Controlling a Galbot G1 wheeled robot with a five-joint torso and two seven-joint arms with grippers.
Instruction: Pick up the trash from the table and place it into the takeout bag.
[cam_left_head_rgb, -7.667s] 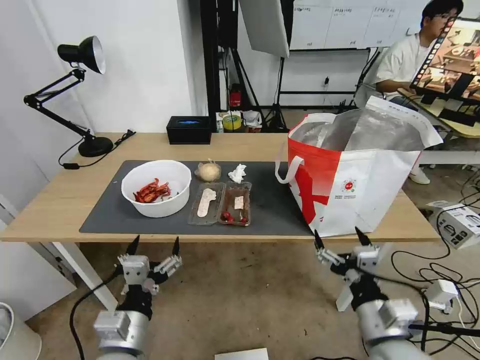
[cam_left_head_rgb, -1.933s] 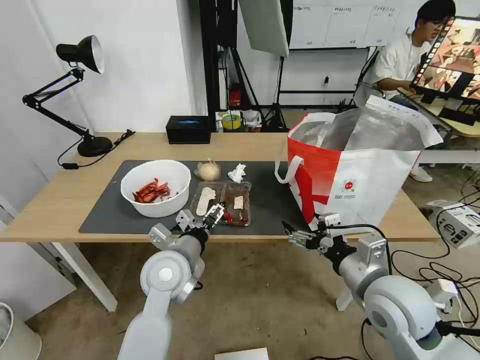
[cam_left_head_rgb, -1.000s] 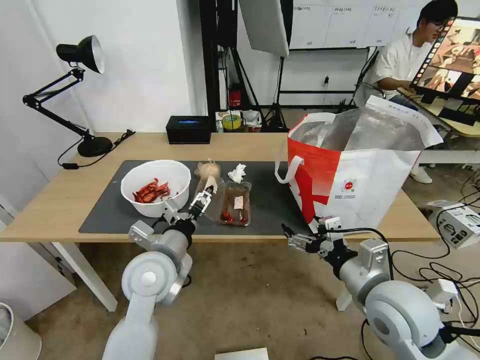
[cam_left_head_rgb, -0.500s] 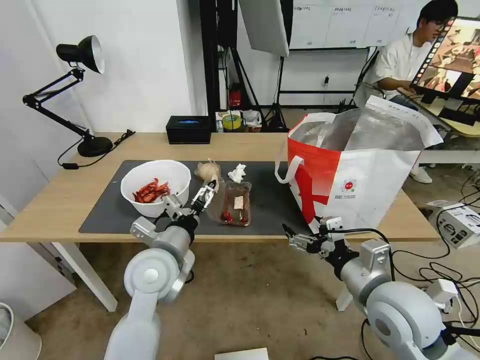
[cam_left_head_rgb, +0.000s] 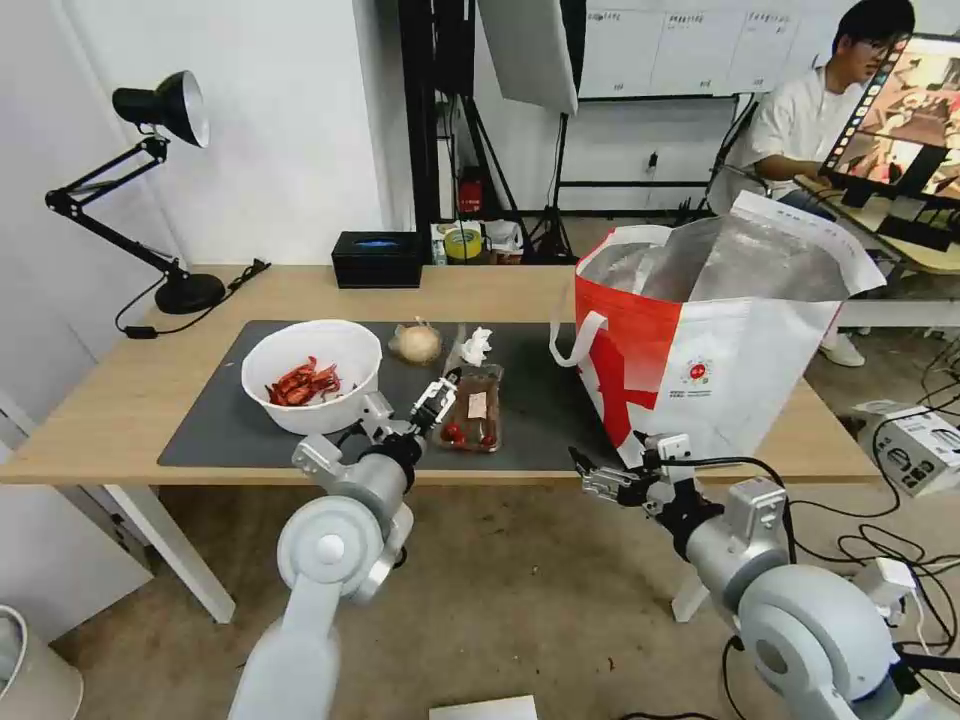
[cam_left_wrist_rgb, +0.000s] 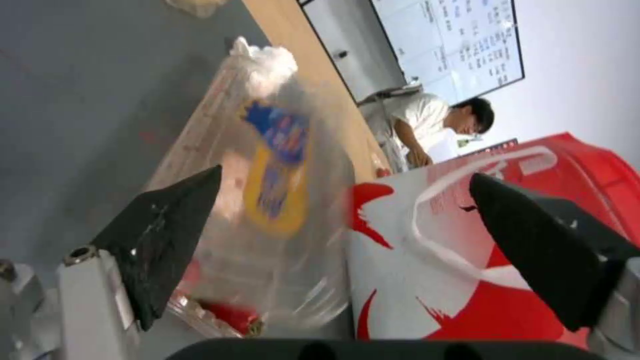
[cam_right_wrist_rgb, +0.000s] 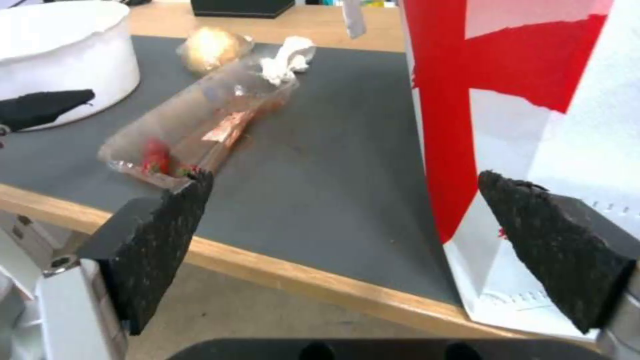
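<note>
Trash sits on the dark grey mat (cam_left_head_rgb: 250, 425) that covers much of the table (cam_left_head_rgb: 120, 400): a white bowl (cam_left_head_rgb: 313, 374) with red shell scraps, a bagged beige lump (cam_left_head_rgb: 416, 343) behind it, a crumpled tissue (cam_left_head_rgb: 476, 345) and a clear plastic tray (cam_left_head_rgb: 472, 408) with red bits. The tray's lid half stands raised, nearly folded over the base, as the right wrist view shows (cam_right_wrist_rgb: 200, 125).

The left gripper (cam_left_head_rgb: 425, 403) is over the near part of the mat, right at the tray's near left edge, between the bowl and the tray. Its jaws are spread apart; in the left wrist view the clear tray (cam_left_wrist_rgb: 267, 200) lies between the two black fingertips (cam_left_wrist_rgb: 167, 235), and I cannot tell whether either touches it.

The right gripper (cam_left_head_rgb: 597, 480) hangs just off the table's front edge, below the near left corner of the takeout bag (cam_left_head_rgb: 720, 370), with its jaws wide apart and holding nothing.

The bag stands upright on the right end of the table, mouth open, foil lining showing, well apart from the tray.
</note>
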